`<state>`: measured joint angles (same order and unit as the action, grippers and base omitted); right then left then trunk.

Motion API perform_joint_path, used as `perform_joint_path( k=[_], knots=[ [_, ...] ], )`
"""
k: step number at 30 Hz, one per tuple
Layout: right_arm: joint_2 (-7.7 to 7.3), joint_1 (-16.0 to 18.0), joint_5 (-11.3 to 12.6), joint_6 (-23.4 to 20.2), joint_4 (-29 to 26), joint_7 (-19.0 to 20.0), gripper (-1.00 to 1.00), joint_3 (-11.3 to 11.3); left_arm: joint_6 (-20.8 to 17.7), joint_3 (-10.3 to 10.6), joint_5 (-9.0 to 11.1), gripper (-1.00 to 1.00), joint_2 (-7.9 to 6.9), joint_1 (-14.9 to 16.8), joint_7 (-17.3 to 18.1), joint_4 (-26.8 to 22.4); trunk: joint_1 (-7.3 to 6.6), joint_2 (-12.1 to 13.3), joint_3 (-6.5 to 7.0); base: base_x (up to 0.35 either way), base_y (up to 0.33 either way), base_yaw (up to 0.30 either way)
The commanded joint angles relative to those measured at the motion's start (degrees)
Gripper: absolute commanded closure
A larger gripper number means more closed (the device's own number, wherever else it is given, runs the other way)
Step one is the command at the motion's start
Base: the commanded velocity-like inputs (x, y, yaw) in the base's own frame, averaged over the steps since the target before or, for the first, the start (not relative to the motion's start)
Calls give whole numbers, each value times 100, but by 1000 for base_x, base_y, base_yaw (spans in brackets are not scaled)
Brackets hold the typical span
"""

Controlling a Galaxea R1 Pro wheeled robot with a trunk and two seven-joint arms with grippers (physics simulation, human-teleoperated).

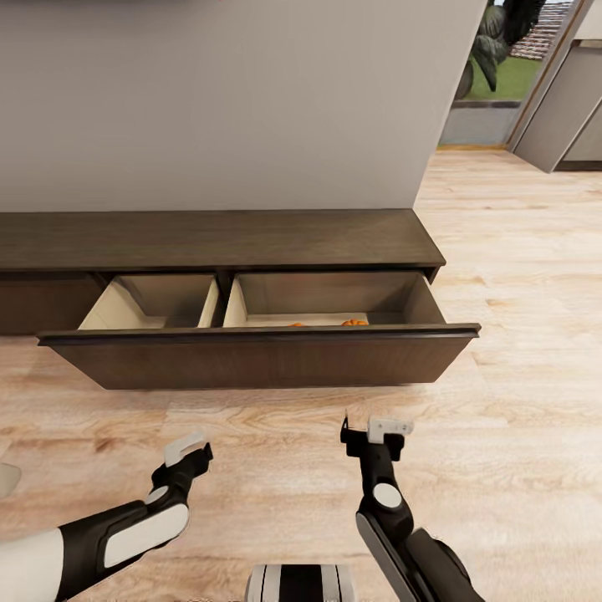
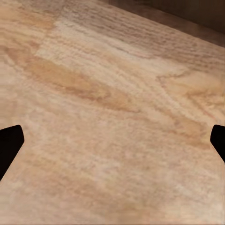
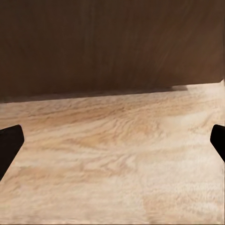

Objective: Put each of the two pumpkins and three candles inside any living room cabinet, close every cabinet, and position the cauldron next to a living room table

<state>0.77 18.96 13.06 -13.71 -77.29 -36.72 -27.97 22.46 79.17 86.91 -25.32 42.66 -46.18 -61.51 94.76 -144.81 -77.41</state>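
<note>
I am parked in front of the cabinet (image 1: 217, 238), the long dark brown one against the grey wall. Its big drawer (image 1: 259, 355) is pulled out toward me, and that is why I can see down into the two pale boxes inside. In the right box, close behind the drawer front, I see the orange tops of the pumpkins (image 1: 354, 322) (I can only see small bits, so I cannot say for sure that both are there). I think they sit low in the box, so the front hides most of them. I see no candles from here.

My left gripper (image 1: 191, 456) hangs over the wood floor (image 1: 518, 276), near me and to the left. In the left wrist view the two dark fingertips (image 2: 10, 143) stand far apart, and nothing is between them. My right gripper (image 1: 378, 433) hangs just in front of the drawer front, toward its right part. Its fingertips (image 3: 9, 140) are far apart too, with nothing held. It faces the dark drawer front, so I think it is set up to push the drawer shut once everything is inside.

I find no words, labels or brand marks anywhere.
</note>
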Motion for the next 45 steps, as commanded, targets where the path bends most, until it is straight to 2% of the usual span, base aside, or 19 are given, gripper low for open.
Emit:
perform_joint_path(
  k=[1, 3, 6, 7, 9, 10, 12, 18, 21, 38, 45],
  knots=[
    [8, 7, -48, 11, 151, -27, -100, -19, 25, -48, 33, -100, -7, 8, 170, 100, -2, -3, -5, 0, 0, 0],
    [36, 13, -374, 321, 559, -10, -100, -31, 33, -122, 41, -100, -14, 11, 433, 227, -2, -3, -5, 0, 0, 0],
    [70, 28, -655, 782, 909, -5, -100, -32, 39, -135, 32, -100, -16, 10, 507, 262, -2, -3, -5, 0, 0, 0],
    [111, 59, -821, 1275, 1429, 2, -100, -33, 51, -132, 23, -100, -16, 9, 541, 274, -2, -3, -5, 0, 0, 0],
    [120, 73, -868, 1468, 1654, 1, -100, -40, 54, -126, 20, -100, -17, 9, 551, 278, -2, -3, -5, 0, 0, 0],
    [124, 80, -904, 1915, 1754, -1, -100, -56, 56, -123, 19, -100, -17, 9, 552, 280, -2, -3, -5, 0, 0, 0],
    [127, 82, -944, 2212, 1785, -5, -100, -87, 56, -114, 22, -100, -17, 9, 549, 280, -2, -3, -5, 0, 0, 0],
    [133, 82, -997, 2261, 1779, -55, -100, -347, 56, -113, 23, -100, -17, 12, 549, 280, -2, -3, -5, 0, 0, 7],
    [134, 82, -998, 2270, 1775, -55, -100, -396, 56, -113, 20, -100, -17, 10, 551, 280, -2, -3, -5, 0, 0, 117],
    [103, 82, -1005, 2415, 1770, -45, -100, -404, 56, -11, 15, -100, -9, 9, 549, 280, -2, -3, -5, 0, 0, 264],
    [59, 82, -1008, 2594, 1804, -31, -100, -342, 56, 105, 9, -100, 5, 10, 549, 272, -2, -3, -5, 0, 0, 61]
  ],
)
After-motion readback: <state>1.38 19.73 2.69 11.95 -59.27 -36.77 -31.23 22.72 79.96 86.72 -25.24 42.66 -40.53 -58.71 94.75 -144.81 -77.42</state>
